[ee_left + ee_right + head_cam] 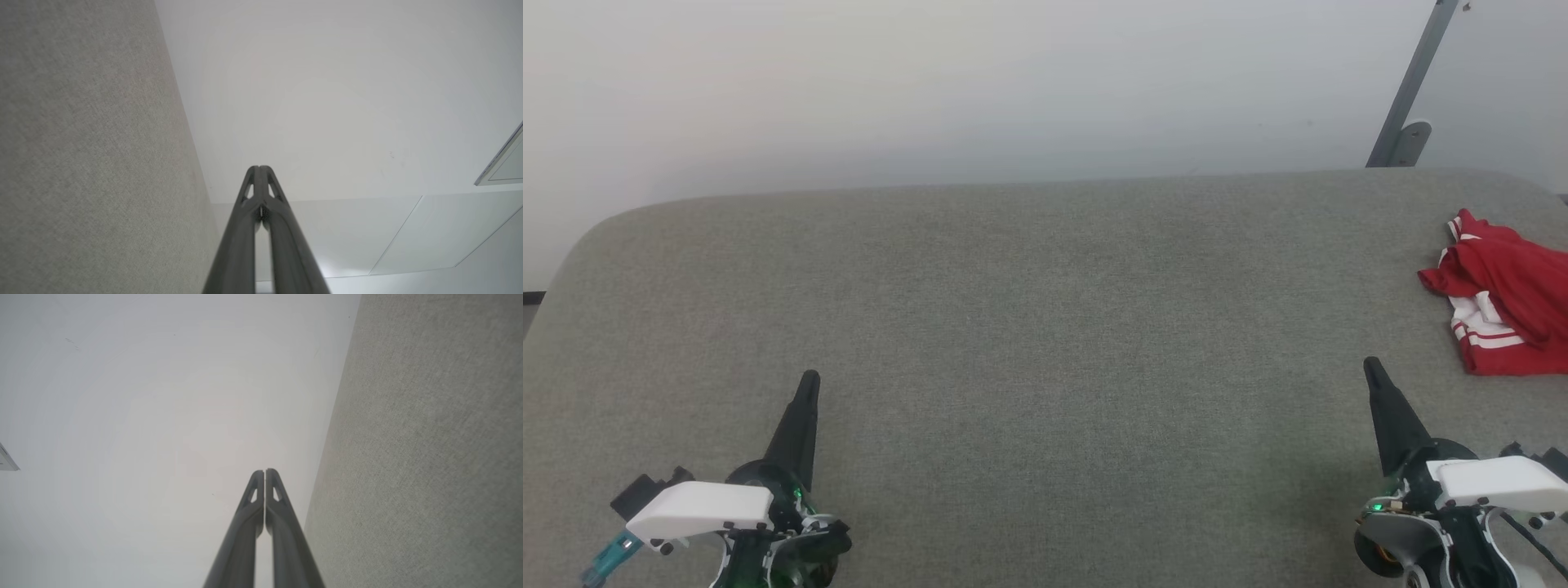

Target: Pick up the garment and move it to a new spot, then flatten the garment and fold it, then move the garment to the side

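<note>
Grey tabletop [1045,327] carries the garment [1503,294], crumpled far right. Expect soft, limp cloth; pinch a raised fold. Fingers of left gripper [809,377] and right gripper [1370,363]: clenched, empty.

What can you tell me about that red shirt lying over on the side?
The red shirt lies crumpled in a heap on the right side of the grey cloth-covered surface, partly cut off by the picture's edge. It looks like soft fabric, mostly red, with white patches and white stripes on its lower part. Only the surface touches it; the shut right hand sits apart from it, closer to the robot.
</note>
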### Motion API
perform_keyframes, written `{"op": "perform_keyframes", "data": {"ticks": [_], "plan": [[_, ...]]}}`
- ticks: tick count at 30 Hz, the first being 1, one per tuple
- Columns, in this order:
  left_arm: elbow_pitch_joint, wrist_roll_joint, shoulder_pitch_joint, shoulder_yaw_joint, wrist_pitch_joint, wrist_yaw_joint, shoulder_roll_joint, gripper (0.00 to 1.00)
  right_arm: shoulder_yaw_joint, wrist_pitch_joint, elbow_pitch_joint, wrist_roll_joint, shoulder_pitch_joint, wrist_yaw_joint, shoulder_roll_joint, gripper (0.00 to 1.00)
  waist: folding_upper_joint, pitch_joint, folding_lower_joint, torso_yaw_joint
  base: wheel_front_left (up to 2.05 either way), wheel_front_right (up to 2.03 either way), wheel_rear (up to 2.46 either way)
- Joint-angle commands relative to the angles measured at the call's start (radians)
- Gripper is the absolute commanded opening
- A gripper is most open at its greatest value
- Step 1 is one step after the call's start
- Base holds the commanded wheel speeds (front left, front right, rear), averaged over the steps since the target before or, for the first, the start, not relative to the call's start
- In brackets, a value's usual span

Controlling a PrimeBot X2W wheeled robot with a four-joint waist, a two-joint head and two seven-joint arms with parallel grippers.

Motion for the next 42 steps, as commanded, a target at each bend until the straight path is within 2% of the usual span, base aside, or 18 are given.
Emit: {"op": "perform_keyframes", "data": {"ticks": [1, 42], "plan": [[0.0, -0.003, -0.011, 0.0, 0.001, -0.003, -0.002, 0.0, -0.001, 0.003, -0.003, 0.004, -0.005, 0.0, 0.004, 0.0, 0.0, 0.0, 0.0, 0.0, 0.0, 0.0, 0.0], [0.0, -0.003, -0.011, 0.0, 0.0, -0.003, -0.002, 0.0, -0.001, 0.003, -0.003, 0.004, -0.005, 0.0, 0.004, 0.0, 0.0, 0.0, 0.0, 0.0, 0.0, 0.0, 0.0]]}}
